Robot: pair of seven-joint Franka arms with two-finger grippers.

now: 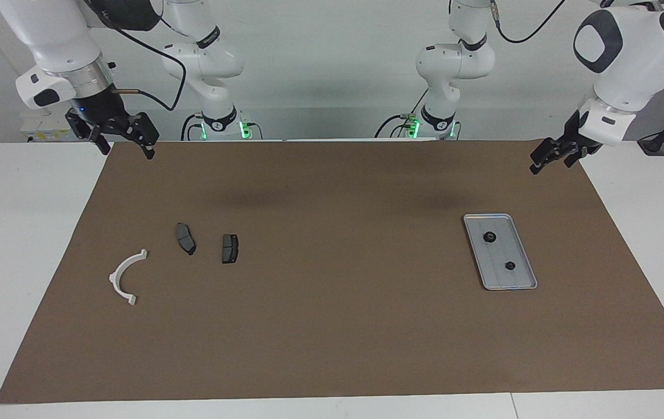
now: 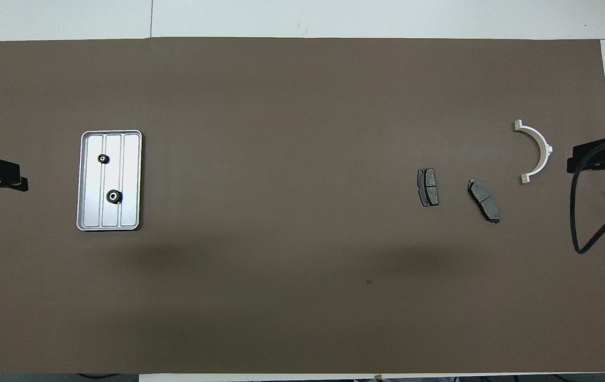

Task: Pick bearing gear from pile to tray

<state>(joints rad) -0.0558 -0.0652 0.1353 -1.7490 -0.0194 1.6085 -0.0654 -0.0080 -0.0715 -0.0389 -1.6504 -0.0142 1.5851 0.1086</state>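
Tray: we see the tray [image 1: 500, 251] at the left arm's end of the mat, two bearing gears [image 1: 489, 237] lying in it.
Pile: only a white arc [image 1: 127, 277] and two dark plates [image 1: 185, 238] remain; no gear among them.
Left gripper [image 1: 553, 155]: raised over the mat's edge, jaws wide, empty.
Right gripper [image 1: 124, 141]: waits, jaws wide, empty.
Progress: we judge the picking finished.
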